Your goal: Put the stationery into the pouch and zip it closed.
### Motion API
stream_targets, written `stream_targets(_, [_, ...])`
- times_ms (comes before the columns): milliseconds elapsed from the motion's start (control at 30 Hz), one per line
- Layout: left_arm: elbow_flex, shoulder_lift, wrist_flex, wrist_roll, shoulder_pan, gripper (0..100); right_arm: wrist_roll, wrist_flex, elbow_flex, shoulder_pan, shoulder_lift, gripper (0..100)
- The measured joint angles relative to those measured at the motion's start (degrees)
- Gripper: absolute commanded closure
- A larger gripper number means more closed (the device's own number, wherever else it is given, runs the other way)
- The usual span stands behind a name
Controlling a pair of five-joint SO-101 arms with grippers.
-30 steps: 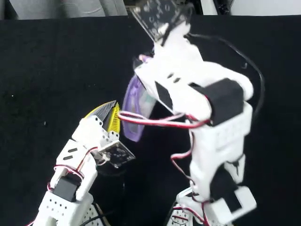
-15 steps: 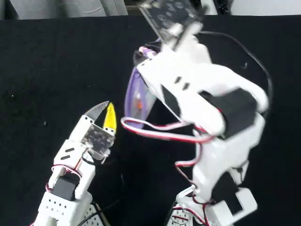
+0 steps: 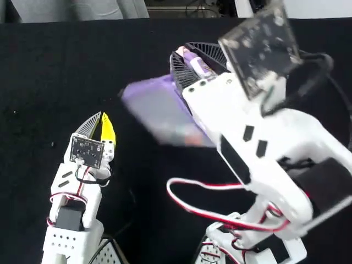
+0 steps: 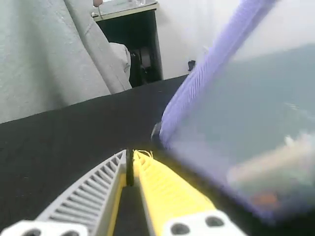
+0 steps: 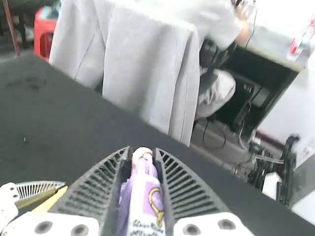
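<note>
A translucent purple pouch [image 3: 157, 110] hangs above the black table, tilted out to the left and blurred. My right gripper [image 3: 187, 55] is shut on its upper end, and the right wrist view shows the purple edge [image 5: 140, 196] pinched between the ribbed fingers [image 5: 98, 182]. Stationery shows faintly inside the pouch as a pale and orange shape [image 4: 266, 172]. My left gripper [image 3: 100, 115], with one grey and one yellow finger, sits low on the left, apart from the pouch [image 4: 236, 113]. Its fingers meet at the tips [image 4: 130, 153], with nothing seen between them.
The black tabletop [image 3: 49, 71] spreads left and behind the arms. The right arm's bulky white body [image 3: 264, 148] and its looping red cable [image 3: 220, 217] fill the right side. Grey cloth [image 5: 133, 64] hangs beyond the table's far edge.
The right arm has swung up and rightwards, throwing the pouch from hanging upright to tilted leftwards. The left gripper has drawn left, away from the pouch, and its fingers have stayed together.
</note>
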Motion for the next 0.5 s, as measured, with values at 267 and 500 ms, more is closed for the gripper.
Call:
stream_targets(267, [0.0,0.0,0.0,0.0,-0.09,97,0.0,0.88,-0.35,-0.18,-1.05,98.5])
stream_targets(500, [0.0,0.0,0.0,0.0,-1.85,97,0.0,0.88,11.08,-5.19,-6.24,98.5])
